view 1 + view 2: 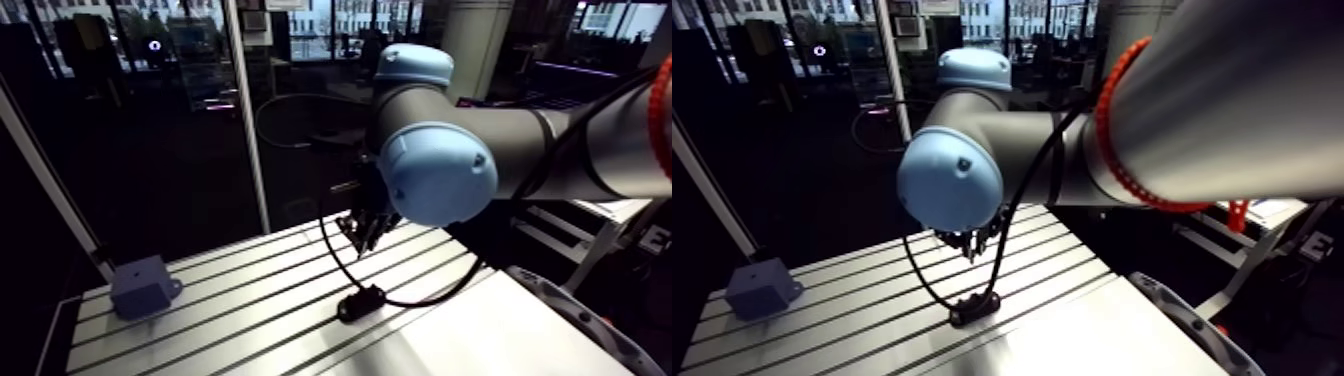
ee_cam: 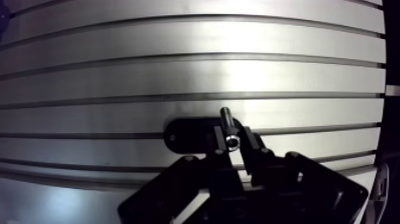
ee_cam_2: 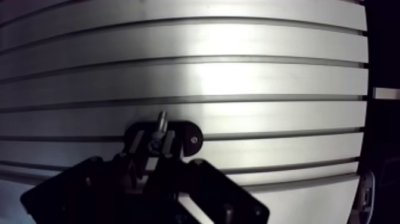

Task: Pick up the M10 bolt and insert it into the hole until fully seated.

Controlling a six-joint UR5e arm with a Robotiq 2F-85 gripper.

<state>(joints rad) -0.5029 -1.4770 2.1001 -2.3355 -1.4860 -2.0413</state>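
Black two-fingered gripper (image 2: 233, 146): nearest item in the wrist view, fingers clamped on the bolt, one finger on either side of its head. Dark metal M10 bolt (image 2: 228, 126): held between the fingertips, bright head end towards the camera, shank pointing away from the gripper over the plate beneath. Black oval plate (image 2: 189, 134): flat, rounded ends, a small fastener spot near one end, lying on the table directly under and just ahead of the fingers, across one of the slots. Whether the bolt tip touches the plate cannot be told from the wrist view. No hole is discernible under the bolt. Slotted aluminium table (image 2: 178, 71): brushed silver surface with long parallel grooves, filling the wrist view beyond the gripper and the lower half of the arm view. Light-blue joint cap (image 1: 436, 172): round, right of centre in the arm view, on the grey arm link closest to that camera. In the same view the gripper hangs at centre frame below the cap, with the plate at lower centre beneath it and a strip of bare table showing between them. Slate-blue block (image 1: 143, 286): small, boxy, with a tab on one side, resting on the table at lower left of the arm view, well apart from the plate and gripper.
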